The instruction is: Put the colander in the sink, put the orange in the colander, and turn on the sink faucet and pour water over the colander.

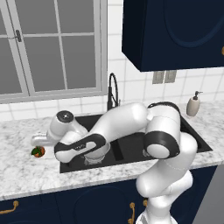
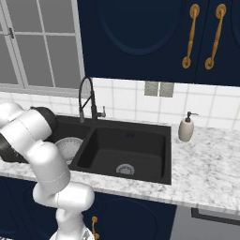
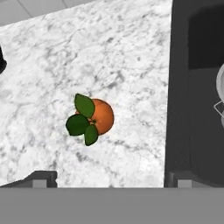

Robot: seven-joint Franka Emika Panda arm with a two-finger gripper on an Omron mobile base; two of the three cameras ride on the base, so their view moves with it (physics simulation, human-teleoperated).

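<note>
My claw [image 3: 109, 179] is wide apart over the orange [image 3: 97, 116] on the marble surface [image 3: 52, 65] beside the sink [image 2: 154, 140], so I should go straight down and pinch its round middle, not the leaves.

Home kitchen: black double-basin sink [image 2: 140, 176] set in marble desk [image 2: 206, 180], gooseneck faucet [image 2: 87, 101], navy cabinets [image 2: 140, 37] with brass handles [image 2: 188, 36], white tile backsplash [image 2: 126, 101], window [image 1: 48, 48], soap dispenser [image 2: 186, 128].
</note>
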